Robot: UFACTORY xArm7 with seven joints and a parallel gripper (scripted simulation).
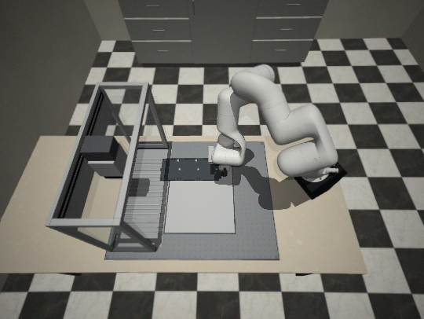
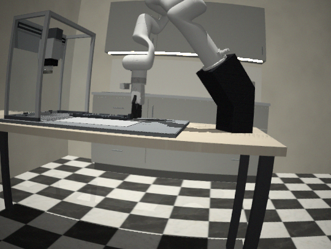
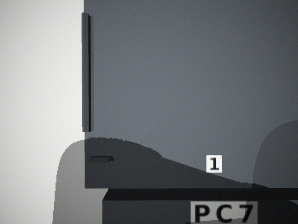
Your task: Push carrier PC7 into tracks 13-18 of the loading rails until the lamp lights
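Carrier PC7, a flat dark plate [image 1: 188, 174] [image 3: 190, 90], lies in front of the right-hand tracks, seen from the base. Its far end is at the front edge of the ribbed loading rails [image 1: 145, 212], slightly overlapping it. Whether it sits down in the tracks cannot be told. In the wrist view its PC7 label [image 3: 223, 213] is at the bottom edge. My gripper [image 1: 223, 173] [image 2: 136, 116] points down, low at the carrier's handle end, its fingers apart with nothing held. Contact with the handle cannot be made out. The wrist view shows no fingertips. The lamp and track numbers cannot be made out.
A white panel [image 1: 200, 208] lies left of the carrier, seen from the base. A grey frame [image 1: 133, 157] [image 2: 38, 86] stands over the rails, with a box-shaped head [image 1: 99, 148] [image 2: 53, 47] hanging inside it. The grey deck [image 1: 255, 236] extends around the panel.
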